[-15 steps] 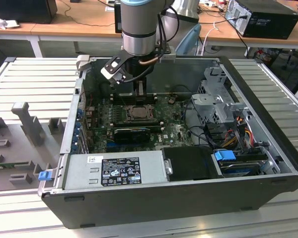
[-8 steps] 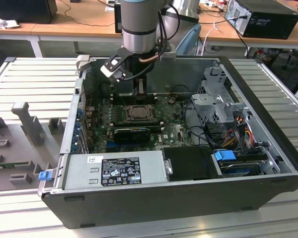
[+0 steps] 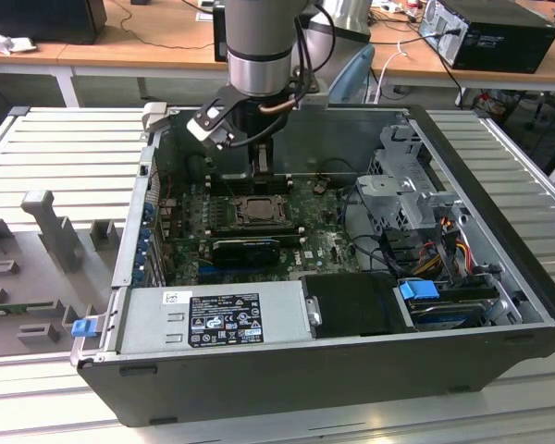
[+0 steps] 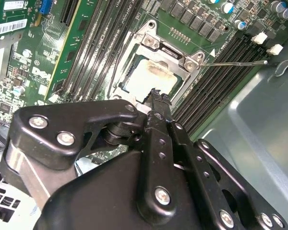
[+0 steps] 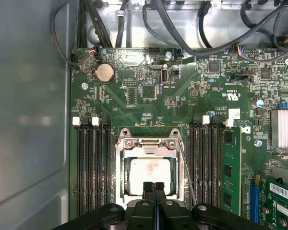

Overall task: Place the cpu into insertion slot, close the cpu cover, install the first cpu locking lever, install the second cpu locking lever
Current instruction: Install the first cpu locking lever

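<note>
The cpu (image 5: 151,175) is sitting in the insertion slot (image 5: 126,178) with the cpu cover (image 5: 149,149) lying flat over it, so both steps look done. The tool (image 5: 153,186), fingers together and empty, is hovering at the cover's edge. One thin locking lever (image 4: 235,63) is sticking out loose, so the levers seem left.

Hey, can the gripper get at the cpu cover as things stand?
Probably yes. The gripper, fingers shut, hangs just above the cpu cover at its edge, with nothing between them. The memory slots on either side seem to lie low.
</note>
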Robot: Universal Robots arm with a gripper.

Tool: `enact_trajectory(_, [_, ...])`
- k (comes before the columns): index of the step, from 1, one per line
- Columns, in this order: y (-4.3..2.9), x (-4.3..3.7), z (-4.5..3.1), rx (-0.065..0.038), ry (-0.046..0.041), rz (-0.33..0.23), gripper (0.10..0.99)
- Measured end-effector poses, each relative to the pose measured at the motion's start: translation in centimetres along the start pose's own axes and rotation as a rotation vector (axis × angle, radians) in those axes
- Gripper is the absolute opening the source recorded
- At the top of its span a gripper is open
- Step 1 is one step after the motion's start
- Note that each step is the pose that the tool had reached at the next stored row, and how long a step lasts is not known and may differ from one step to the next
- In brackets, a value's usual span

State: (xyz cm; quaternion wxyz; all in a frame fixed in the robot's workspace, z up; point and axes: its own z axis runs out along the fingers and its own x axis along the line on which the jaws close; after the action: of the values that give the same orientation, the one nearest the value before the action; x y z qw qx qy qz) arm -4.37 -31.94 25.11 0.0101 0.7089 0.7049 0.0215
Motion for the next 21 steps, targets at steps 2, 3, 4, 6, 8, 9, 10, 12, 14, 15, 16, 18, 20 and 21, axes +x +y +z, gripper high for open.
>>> enact_trajectory(2, [0.01, 0.00, -0.13, 0.000, 0.0001, 0.000, 0.106])
enact_trajectory(3, [0.01, 0.00, -0.26, 0.000, 0.0000, 0.000, 0.106])
enact_trajectory(4, [0.02, 0.01, -0.34, 0.000, 0.0000, 0.000, 0.106])
enact_trajectory(6, [0.03, 0.01, -0.65, 0.000, 0.0000, 0.000, 0.106])
enact_trajectory(8, [0.05, 0.02, -1.01, 0.000, 0.0000, 0.000, 0.106])
enact_trajectory(9, [0.05, 0.02, -1.16, 0.000, 0.0000, 0.000, 0.106])
enact_trajectory(10, [0.06, 0.02, -1.37, 0.000, 0.0000, 0.000, 0.106])
enact_trajectory(12, [0.08, 0.03, -1.82, 0.000, -0.0001, 0.000, 0.106])
enact_trajectory(14, [0.08, 0.03, -1.81, 0.000, 0.0011, -0.021, 0.106])
enact_trajectory(15, [0.08, 0.03, -1.82, 0.001, 0.0017, -0.040, 0.106])
enact_trajectory(16, [0.08, 0.03, -1.82, 0.001, 0.0025, -0.057, 0.106])
enact_trajectory(18, [0.08, 0.03, -1.81, 0.002, 0.0058, -0.130, 0.106])
enact_trajectory(20, [0.08, 0.03, -1.78, 0.003, 0.0081, -0.180, 0.106])
enact_trajectory(21, [0.08, 0.03, -1.77, 0.004, 0.0088, -0.198, 0.106])
